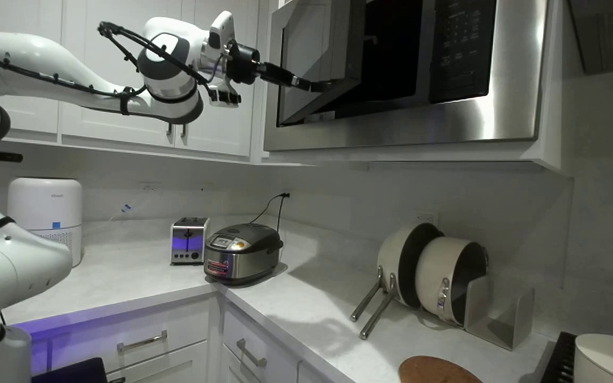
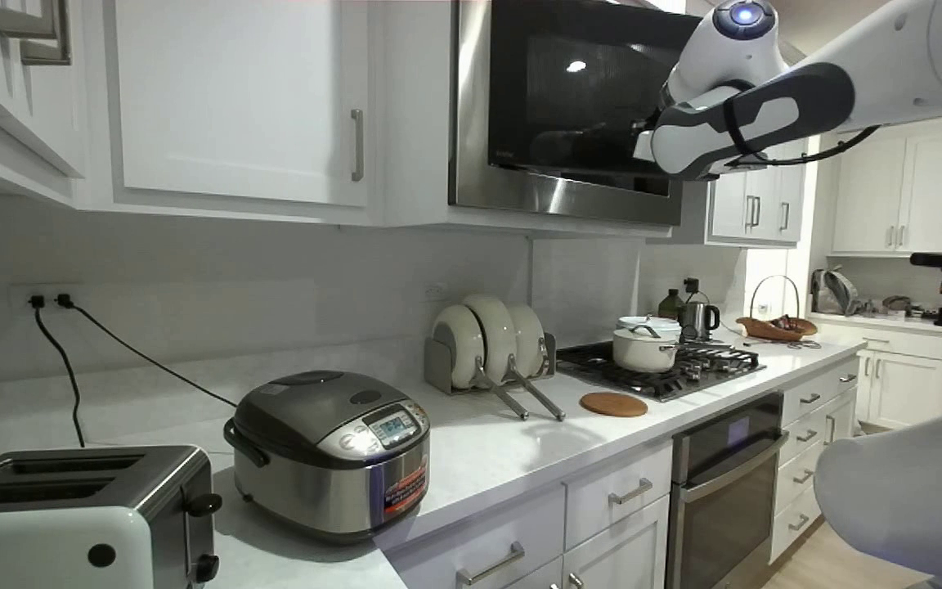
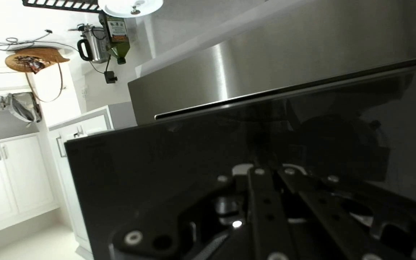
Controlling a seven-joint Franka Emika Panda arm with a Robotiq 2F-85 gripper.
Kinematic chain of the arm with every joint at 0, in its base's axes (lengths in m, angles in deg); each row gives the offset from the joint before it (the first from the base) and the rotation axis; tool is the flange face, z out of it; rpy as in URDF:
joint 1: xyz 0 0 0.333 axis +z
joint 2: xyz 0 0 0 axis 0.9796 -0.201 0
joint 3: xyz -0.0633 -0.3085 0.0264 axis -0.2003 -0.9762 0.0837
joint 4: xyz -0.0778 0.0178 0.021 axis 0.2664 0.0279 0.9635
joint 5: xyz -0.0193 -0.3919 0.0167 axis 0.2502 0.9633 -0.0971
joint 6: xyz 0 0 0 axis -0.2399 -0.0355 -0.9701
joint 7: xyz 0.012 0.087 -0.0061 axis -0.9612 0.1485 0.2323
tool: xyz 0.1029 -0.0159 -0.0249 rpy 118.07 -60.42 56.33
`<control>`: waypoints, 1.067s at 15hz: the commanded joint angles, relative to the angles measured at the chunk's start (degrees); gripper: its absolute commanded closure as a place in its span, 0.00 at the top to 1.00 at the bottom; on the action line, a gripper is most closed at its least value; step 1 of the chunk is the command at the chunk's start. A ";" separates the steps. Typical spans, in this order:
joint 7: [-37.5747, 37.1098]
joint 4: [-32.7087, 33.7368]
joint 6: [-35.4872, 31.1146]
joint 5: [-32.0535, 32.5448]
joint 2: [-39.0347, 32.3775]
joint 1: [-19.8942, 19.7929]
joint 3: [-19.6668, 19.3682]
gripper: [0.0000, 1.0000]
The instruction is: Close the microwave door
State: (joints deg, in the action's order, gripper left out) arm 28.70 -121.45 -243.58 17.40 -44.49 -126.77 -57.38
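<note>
The microwave door [image 1: 306,53] is a dark glass panel standing partly open from the silver microwave [image 1: 516,69] in an exterior view. The dark cavity [image 1: 391,50] shows past the door's free edge. The dark panel also shows in an exterior view [image 2: 585,106] and fills much of the wrist view [image 3: 132,162]. My gripper [image 1: 314,85] is at the outer face of the door, near its lower free edge. It looks to be at or touching the glass; exact contact is unclear. Its fingers [image 3: 268,160] are together, with nothing seen between them.
White cabinets [image 1: 216,69] flank the microwave. Below on the counter stand a rice cooker [image 1: 242,252], a toaster [image 1: 189,239], pans [image 1: 447,276] in a rack, and a pot [image 2: 643,350] on the stove. The arm reaches in past the cabinet fronts.
</note>
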 commanded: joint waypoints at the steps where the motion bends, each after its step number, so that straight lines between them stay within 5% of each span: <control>1: -1.25 2.68 -3.41 -2.52 -4.04 0.78 0.76 0.00; 12: -0.32 9.69 -5.12 -10.52 -13.58 9.12 -5.35 0.00; 16: 1.75 11.53 -5.41 -13.28 -16.68 16.51 -10.06 0.00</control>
State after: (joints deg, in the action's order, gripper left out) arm 28.85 -112.64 -247.69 6.72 -57.97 -115.60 -64.43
